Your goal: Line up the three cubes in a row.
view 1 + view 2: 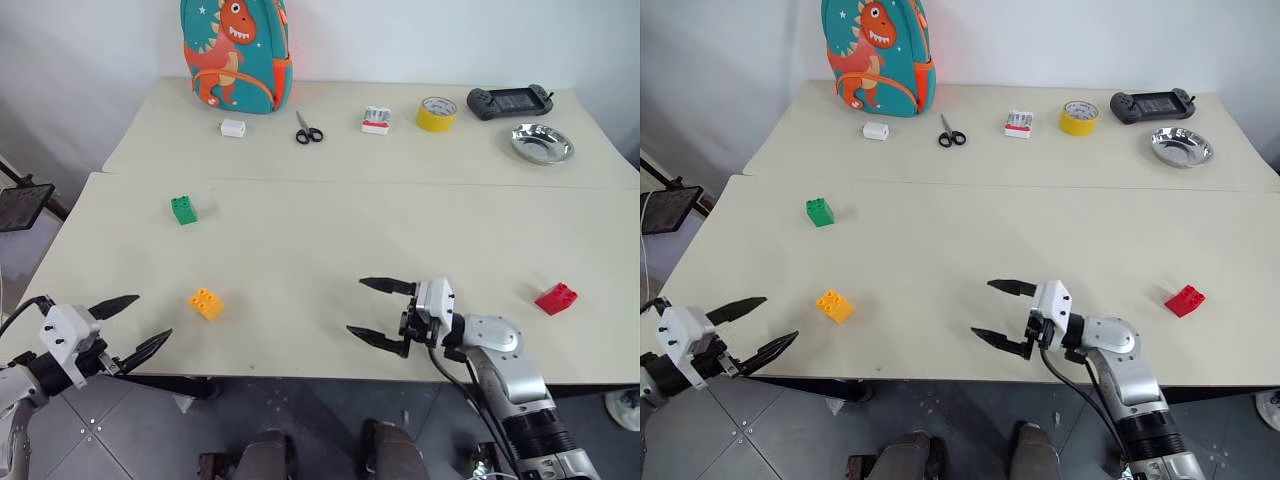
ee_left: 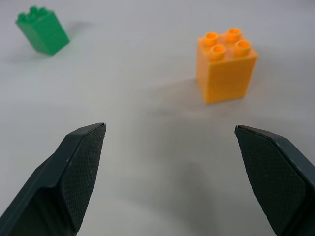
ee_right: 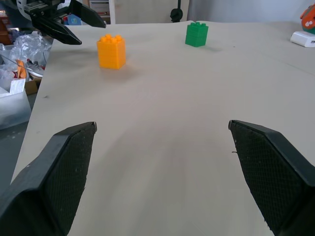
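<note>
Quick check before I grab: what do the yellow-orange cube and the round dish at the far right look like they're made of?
Yellow-orange cube: looks like moulded plastic, smooth with a slight sheen, four round studs on top. Round dish: probably metal, its silvery bowl gives mirror-like reflections.

table (image 1: 300, 260): smooth, matt, pale beige top
green cube (image 1: 183, 209): moulded plastic with studs, slight sheen
yellow-orange cube (image 2: 226, 66): smooth studded plastic, soft gloss
red cube (image 1: 556, 298): shiny plastic, near the right edge
left gripper (image 1: 130, 328) fingers (image 2: 81, 167): black, matt, pads finely textured
right gripper (image 1: 380, 312): black matt fingers, white plastic housing, silvery metal arm behind
bowl (image 1: 542, 143): polished metal, mirror-bright, at the far right corner
backpack (image 1: 236, 52): printed cloth, at the far edge
tape roll (image 1: 437, 114): glossy yellow
</note>
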Controlling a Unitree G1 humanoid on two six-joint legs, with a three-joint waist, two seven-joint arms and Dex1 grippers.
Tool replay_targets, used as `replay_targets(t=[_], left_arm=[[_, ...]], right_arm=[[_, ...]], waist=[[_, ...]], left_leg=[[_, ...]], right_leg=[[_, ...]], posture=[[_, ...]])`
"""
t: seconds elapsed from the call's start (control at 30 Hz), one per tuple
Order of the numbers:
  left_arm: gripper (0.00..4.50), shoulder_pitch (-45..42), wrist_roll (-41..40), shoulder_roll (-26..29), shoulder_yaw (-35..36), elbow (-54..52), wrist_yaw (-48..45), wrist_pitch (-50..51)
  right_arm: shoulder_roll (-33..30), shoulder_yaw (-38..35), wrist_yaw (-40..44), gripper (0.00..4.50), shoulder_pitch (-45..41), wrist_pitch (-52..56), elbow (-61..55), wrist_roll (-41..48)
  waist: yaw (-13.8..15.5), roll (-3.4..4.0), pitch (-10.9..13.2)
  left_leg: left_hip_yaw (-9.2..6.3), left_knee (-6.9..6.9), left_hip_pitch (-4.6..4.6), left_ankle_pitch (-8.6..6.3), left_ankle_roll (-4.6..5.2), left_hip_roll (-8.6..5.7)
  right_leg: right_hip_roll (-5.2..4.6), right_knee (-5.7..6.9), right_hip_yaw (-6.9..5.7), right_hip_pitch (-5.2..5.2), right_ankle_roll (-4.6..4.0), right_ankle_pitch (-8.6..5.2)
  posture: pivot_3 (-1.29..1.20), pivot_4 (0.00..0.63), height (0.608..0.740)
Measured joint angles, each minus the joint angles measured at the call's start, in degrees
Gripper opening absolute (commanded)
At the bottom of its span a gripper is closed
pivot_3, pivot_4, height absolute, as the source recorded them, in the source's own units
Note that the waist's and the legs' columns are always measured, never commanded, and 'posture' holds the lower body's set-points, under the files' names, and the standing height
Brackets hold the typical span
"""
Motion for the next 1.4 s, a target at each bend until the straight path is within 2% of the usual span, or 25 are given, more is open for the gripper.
replay_targets(t=[0.17,0.27,0.33,0.43,0.53,0.7,0.8,0.9,1.0,1.13,1.27,1.4], left_arm=[[4.47,-0.94,-2.62,0.03,0.78,-2.79,3.12,6.62],[4.47,-2.36,-9.77,1.40,1.86,-9.07,3.72,16.21],[4.47,-5.74,-13.18,3.00,1.16,-13.51,3.62,20.80],[4.47,-14.45,-13.42,3.79,-5.92,-16.25,2.24,23.21],[4.47,-22.70,-11.66,3.37,-15.27,-15.65,-0.28,23.82],[4.47,-33.57,-8.24,-1.73,-25.95,-14.36,-3.07,23.42],[4.47,-38.28,-6.64,-5.83,-29.83,-12.73,-3.81,22.08],[4.47,-40.82,-6.03,-6.66,-31.90,-11.66,-5.50,22.27],[4.47,-41.04,-5.40,-6.46,-32.30,-9.83,-7.24,22.45],[4.47,-41.18,-5.04,-6.71,-33.90,-8.48,-8.53,24.29],[4.47,-41.41,-4.66,-7.17,-34.43,-8.51,-8.68,25.08],[4.47,-40.66,-4.47,-5.89,-33.93,-8.97,-9.10,25.71]], right_arm=[[-0.05,-0.65,-0.71,4.50,0.84,0.67,-1.03,0.72],[-2.83,-5.61,-3.79,4.50,2.94,4.25,-6.81,4.00],[-6.15,-12.37,-6.77,4.50,3.99,7.63,-12.67,8.16],[-10.97,-23.44,-10.42,4.50,8.04,10.42,-17.77,11.74],[-12.66,-34.90,-12.93,4.50,16.67,10.65,-16.92,12.16],[-13.44,-49.73,-13.23,4.50,30.27,8.18,-4.36,10.66],[-14.25,-53.18,-12.21,4.50,33.38,7.56,3.06,9.98],[-14.92,-53.02,-11.26,4.50,33.51,9.73,4.01,10.50],[-18.05,-50.09,-10.04,4.50,32.35,14.58,0.13,11.87],[-24.73,-43.04,-9.36,4.50,23.03,19.40,-0.38,10.66],[-29.84,-35.03,-8.44,4.50,15.33,17.41,7.97,3.73],[-30.23,-28.61,-6.51,4.50,9.21,16.02,18.45,-0.38]], waist=[[0.13,0.00,0.00],[0.43,0.00,0.00],[0.81,0.00,0.00],[1.86,0.09,-0.05],[2.35,0.01,-0.09],[1.94,0.01,-0.09],[1.41,0.01,-0.09],[-0.34,0.06,-0.12],[-1.30,0.12,-0.15],[-1.18,0.03,-0.10],[0.43,0.01,-0.09],[1.30,0.05,-0.10]], left_leg=[[-0.02,0.00,-0.01,0.00,0.00,0.00],[-0.11,0.02,-0.05,0.00,0.01,-0.02],[-0.16,0.04,-0.03,0.00,0.01,-0.02],[-0.07,0.04,0.00,0.00,0.00,-0.05],[-0.01,0.02,-0.03,-0.01,0.01,-0.07],[0.27,0.00,0.02,-0.04,0.08,-0.09],[0.40,0.00,0.10,-0.02,0.11,-0.09],[0.76,-0.05,0.34,-0.02,0.11,-0.01],[0.99,-0.07,0.59,-0.03,0.13,0.03],[1.13,0.01,0.63,-0.07,0.19,0.04],[1.06,0.01,0.55,-0.12,0.20,0.08],[1.12,0.08,0.30,-0.17,0.24,0.06]], right_leg=[[0.00,0.00,0.00,0.01,0.00,0.00],[-0.04,0.00,0.01,0.01,0.01,0.00],[-0.04,-0.01,0.01,0.05,0.01,0.00],[-0.03,-0.01,0.01,0.08,0.01,0.00],[0.00,-0.03,0.00,0.07,0.01,0.00],[0.00,-0.19,0.12,0.08,0.03,0.01],[0.01,-0.18,0.29,0.07,0.02,0.01],[0.08,-0.13,0.68,0.05,0.02,0.01],[0.09,-0.05,0.94,0.07,0.02,0.01],[0.10,-0.06,1.14,0.05,0.01,0.02],[0.14,-0.09,1.01,0.02,0.02,0.02],[0.14,-0.23,1.00,-0.12,0.06,0.04]], posture=[[0.00,0.150,0.740],[0.00,0.150,0.740],[0.00,0.150,0.740],[0.00,0.150,0.740],[0.00,0.150,0.740],[0.00,0.150,0.740],[0.00,0.150,0.740],[0.00,0.150,0.740],[0.00,0.150,0.740],[0.00,0.150,0.740],[0.00,0.150,0.740],[0.00,0.150,0.740]])
